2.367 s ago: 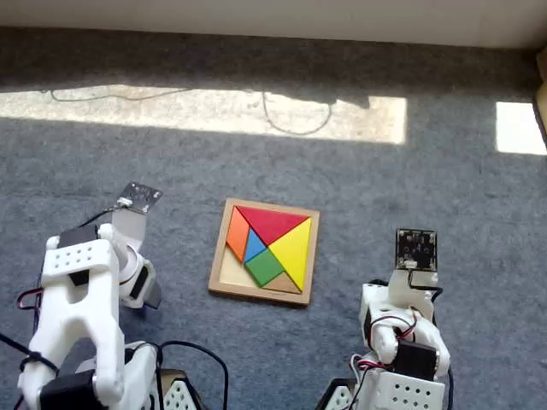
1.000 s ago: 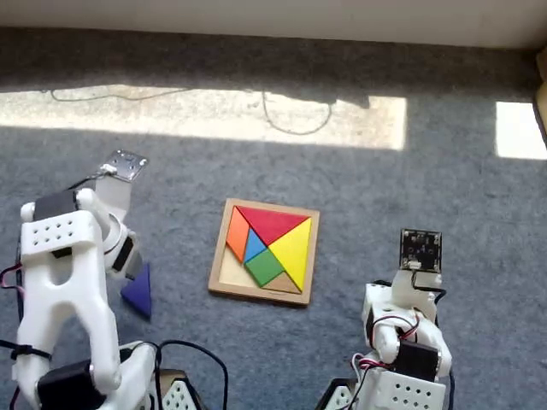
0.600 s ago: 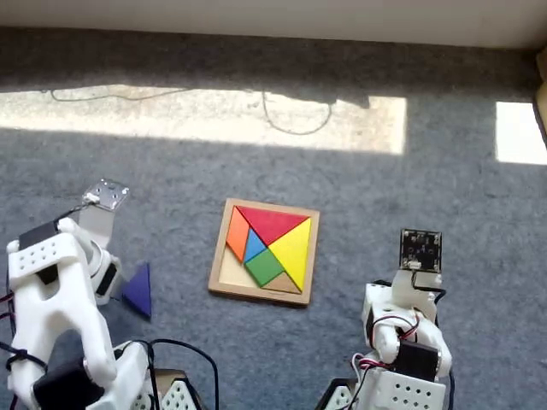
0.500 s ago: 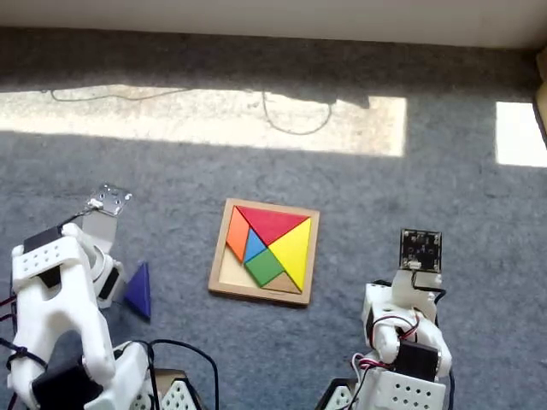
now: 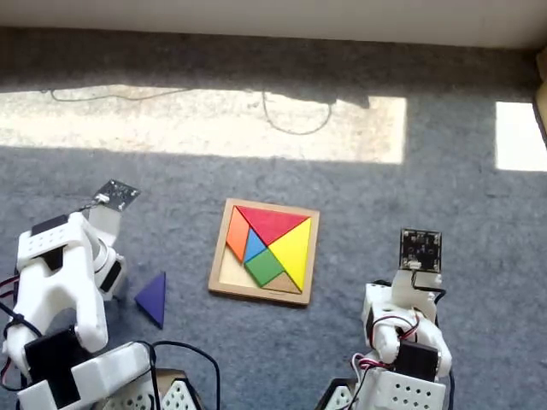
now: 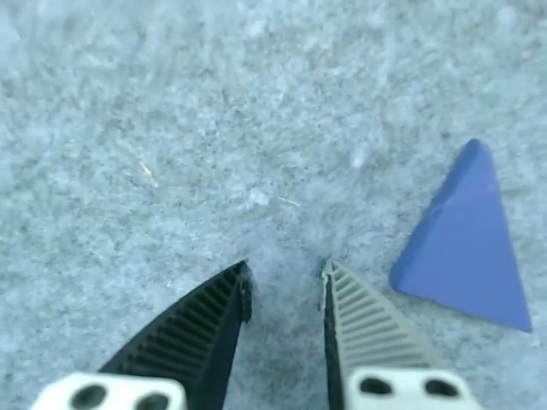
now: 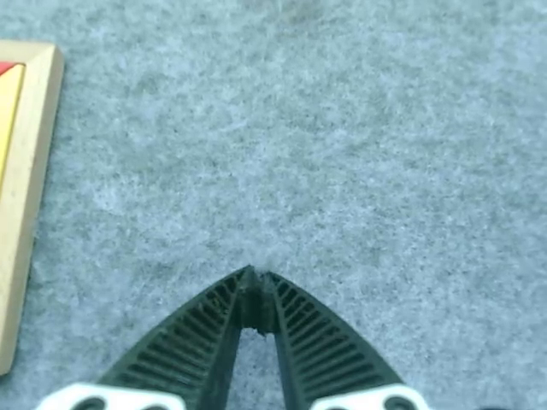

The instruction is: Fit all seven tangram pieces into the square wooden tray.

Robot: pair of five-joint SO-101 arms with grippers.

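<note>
Currently left hand (image 6: 285, 272) spread, low over carpet (image 6: 171, 128) beside blue triangle (image 6: 466, 243); right hand (image 7: 256, 295) pressed together.

blue triangle (image 5: 153, 297), grey carpet (image 5: 410, 184)

- Wooden tray (image 7: 21, 213), right wrist view: cut by the picture's edge. One rim strip shows, with slivers of a red piece (image 7: 8, 70) and a yellow piece (image 7: 6, 111).
- Left fingers (image 6: 205, 333), right fingers (image 7: 205, 333), wrist views: roots cut off.
- Left arm (image 5: 60, 290), right arm (image 5: 402, 342), high view: bases cut off at the picture's bottom edge.
- Pale patch (image 5: 229, 272), tray's near-left corner: bare wood or piece, cannot tell.
- Tan object (image 5: 543, 85), carpet's right edge: cut off, unidentifiable.
</note>
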